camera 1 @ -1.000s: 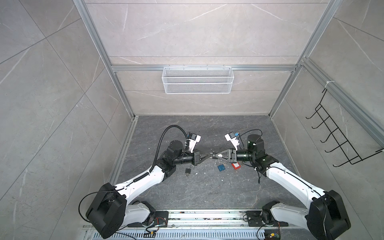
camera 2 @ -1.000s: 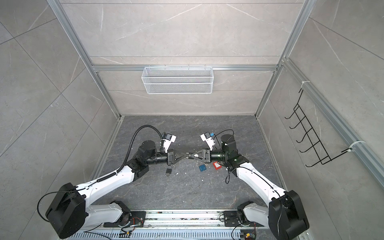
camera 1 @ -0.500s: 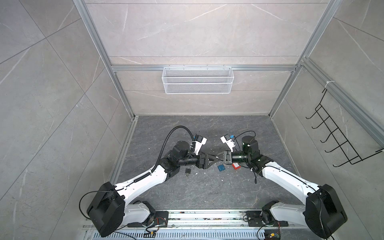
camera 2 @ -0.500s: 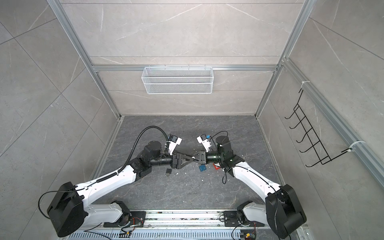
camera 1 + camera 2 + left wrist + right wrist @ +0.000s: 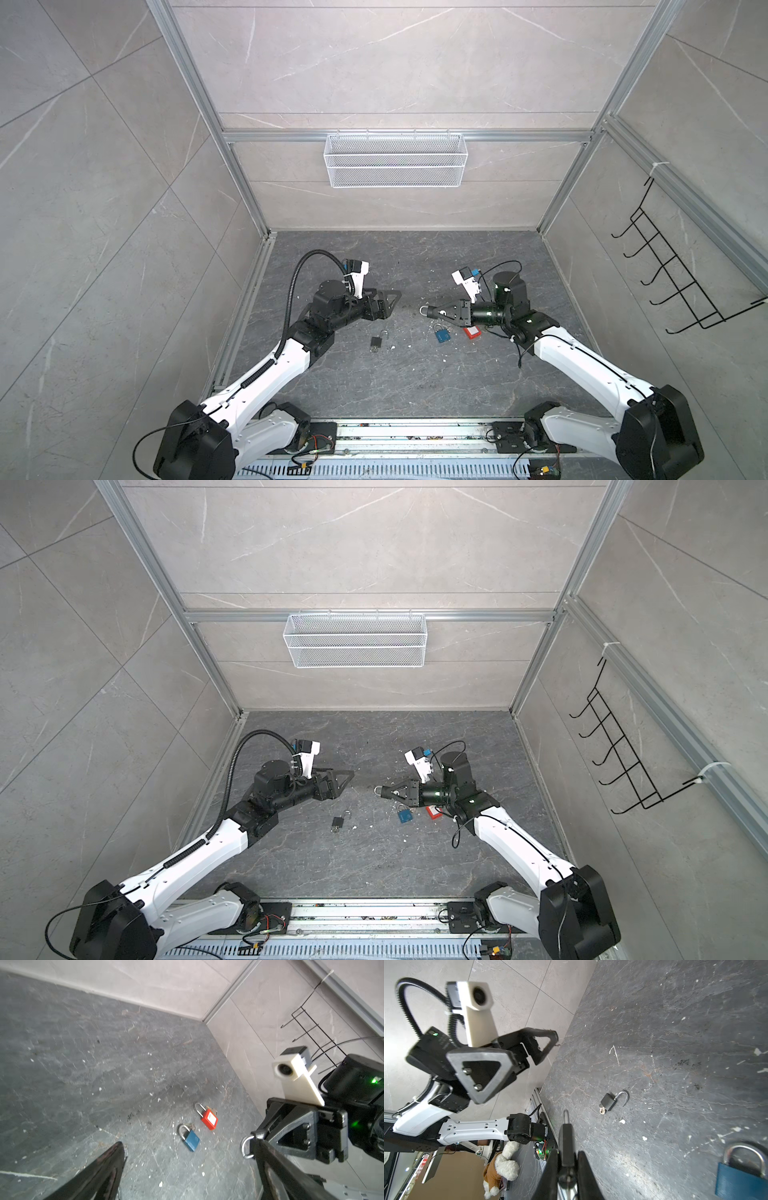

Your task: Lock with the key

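My right gripper [image 5: 432, 311] [image 5: 566, 1152] is shut on a small black padlock [image 5: 566, 1140], held above the floor. Its silver shackle [image 5: 423, 311] [image 5: 245, 1148] sticks out past the fingertips and looks pushed in. Whether a key sits in its base I cannot tell. My left gripper [image 5: 388, 306] [image 5: 188, 1142] is open and empty, well to the left of that padlock. A second black padlock [image 5: 377, 341] [image 5: 608, 1102] lies on the floor between the arms, its shackle swung open and a small key [image 5: 602, 1110] at its base.
A blue padlock [image 5: 442, 334] [image 5: 192, 1141] and a red padlock [image 5: 473, 332] [image 5: 209, 1119] lie on the floor below my right gripper. A white wire basket [image 5: 395, 160] hangs on the back wall and a black hook rack [image 5: 681, 274] on the right wall.
My left gripper, shut at the held padlock a second ago, has opened wide and drawn back to the left. My right gripper still holds the padlock and has moved slightly right.
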Robot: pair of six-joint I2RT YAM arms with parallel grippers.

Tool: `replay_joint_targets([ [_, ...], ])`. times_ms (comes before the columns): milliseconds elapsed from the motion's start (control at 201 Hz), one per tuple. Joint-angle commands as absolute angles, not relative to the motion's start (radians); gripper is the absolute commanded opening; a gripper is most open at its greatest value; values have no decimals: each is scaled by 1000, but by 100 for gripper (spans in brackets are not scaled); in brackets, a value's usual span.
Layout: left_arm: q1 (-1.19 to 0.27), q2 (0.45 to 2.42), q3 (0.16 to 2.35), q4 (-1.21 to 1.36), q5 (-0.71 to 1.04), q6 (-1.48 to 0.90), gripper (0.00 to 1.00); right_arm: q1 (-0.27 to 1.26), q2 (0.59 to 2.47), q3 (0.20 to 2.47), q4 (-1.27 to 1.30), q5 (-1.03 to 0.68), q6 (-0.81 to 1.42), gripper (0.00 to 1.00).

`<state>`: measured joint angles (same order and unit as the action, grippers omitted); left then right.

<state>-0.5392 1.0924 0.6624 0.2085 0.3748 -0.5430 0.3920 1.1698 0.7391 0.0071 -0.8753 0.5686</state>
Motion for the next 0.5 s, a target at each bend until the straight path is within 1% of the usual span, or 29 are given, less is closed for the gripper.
replay_joint_targets([
  [0, -535, 1084, 630, 400, 577, -581, 99, 387, 1134, 769, 4, -899, 549, 0],
  [134, -535, 1124, 614, 528, 720, -655, 98, 386, 1127, 746, 85, -944, 586, 0],
  [338, -538, 1230, 607, 779, 885, -827, 90, 388, 1127, 739, 152, -995, 605, 0],
  [423, -551, 1281, 630, 824, 936, -875, 82, 386, 1129, 739, 155, -1008, 601, 0],
  [498, -574, 1309, 651, 816, 941, -876, 69, 387, 1128, 728, 187, -1017, 617, 0],
])
